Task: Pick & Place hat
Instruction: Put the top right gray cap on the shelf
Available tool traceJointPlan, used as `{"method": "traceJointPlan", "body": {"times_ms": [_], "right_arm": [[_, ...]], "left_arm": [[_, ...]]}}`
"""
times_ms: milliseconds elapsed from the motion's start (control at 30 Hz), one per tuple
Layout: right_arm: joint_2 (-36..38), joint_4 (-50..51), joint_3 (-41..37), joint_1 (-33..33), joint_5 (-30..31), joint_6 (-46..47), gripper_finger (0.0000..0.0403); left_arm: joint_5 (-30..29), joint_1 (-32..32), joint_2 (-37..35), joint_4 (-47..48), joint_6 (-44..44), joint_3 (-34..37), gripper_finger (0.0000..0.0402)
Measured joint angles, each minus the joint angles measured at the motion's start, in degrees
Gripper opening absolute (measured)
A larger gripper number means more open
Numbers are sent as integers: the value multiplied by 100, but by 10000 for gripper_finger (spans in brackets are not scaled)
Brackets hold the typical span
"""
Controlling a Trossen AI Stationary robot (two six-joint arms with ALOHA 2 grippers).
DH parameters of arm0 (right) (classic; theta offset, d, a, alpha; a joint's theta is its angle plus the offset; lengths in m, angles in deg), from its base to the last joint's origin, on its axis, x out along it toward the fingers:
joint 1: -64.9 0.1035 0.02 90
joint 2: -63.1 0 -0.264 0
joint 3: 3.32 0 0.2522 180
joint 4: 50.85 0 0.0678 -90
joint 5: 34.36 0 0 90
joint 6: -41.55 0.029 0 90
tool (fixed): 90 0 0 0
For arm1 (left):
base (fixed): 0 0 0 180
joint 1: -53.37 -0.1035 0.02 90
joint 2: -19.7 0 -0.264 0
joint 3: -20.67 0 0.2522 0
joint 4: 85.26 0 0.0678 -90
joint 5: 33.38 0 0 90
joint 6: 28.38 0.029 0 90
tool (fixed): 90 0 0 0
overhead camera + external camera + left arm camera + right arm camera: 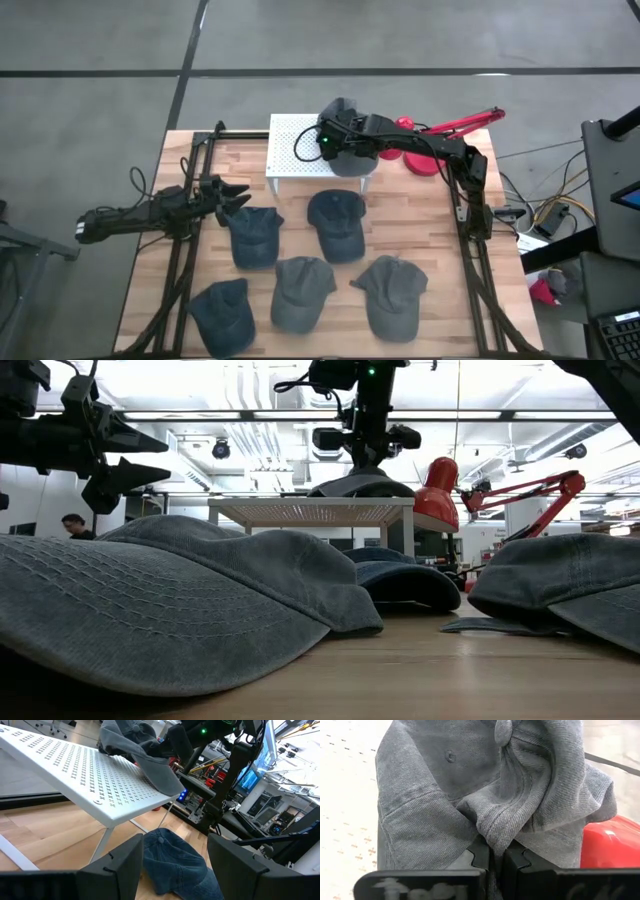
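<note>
Item: grey hat (485,795). Placing step under way: right gripper (497,857), fingers clamped on bunched crown fabric, is setting it on the white perforated stand (290,150). Next: part fingers, lift clear. Left gripper (235,195), fingers apart, is waiting over the surface (440,230).

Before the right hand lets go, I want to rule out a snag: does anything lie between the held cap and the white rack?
Nothing visible does. The right hand, shut on the grey cap, already has it resting on the white perforated rack, near the red lamp.
</note>
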Motion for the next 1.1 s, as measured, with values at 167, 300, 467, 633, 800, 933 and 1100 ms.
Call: {"method": "traceJointPlan", "body": {"times_ms": [167,300,467,633,800,933,1100], "right_arm": [[0,-154,0,0,-2,-2,13],[0,-159,0,0,-2,-2,13],[0,-161,0,5,-2,-2,13],[0,-101,0,13,-9,-21,13],[0,-54,0,26,-35,-9,13],[0,-47,0,52,-39,28,13],[0,156,0,76,-35,406,13]], "left_arm": [[0,-1,-1,0,0,0,223],[-1,-1,-1,0,-1,0,223],[-2,1,0,2,1,0,223],[0,0,0,1,0,0,223],[0,0,0,0,0,0,223],[-1,0,-1,2,-1,0,223],[0,0,-1,2,-1,0,223]]}}
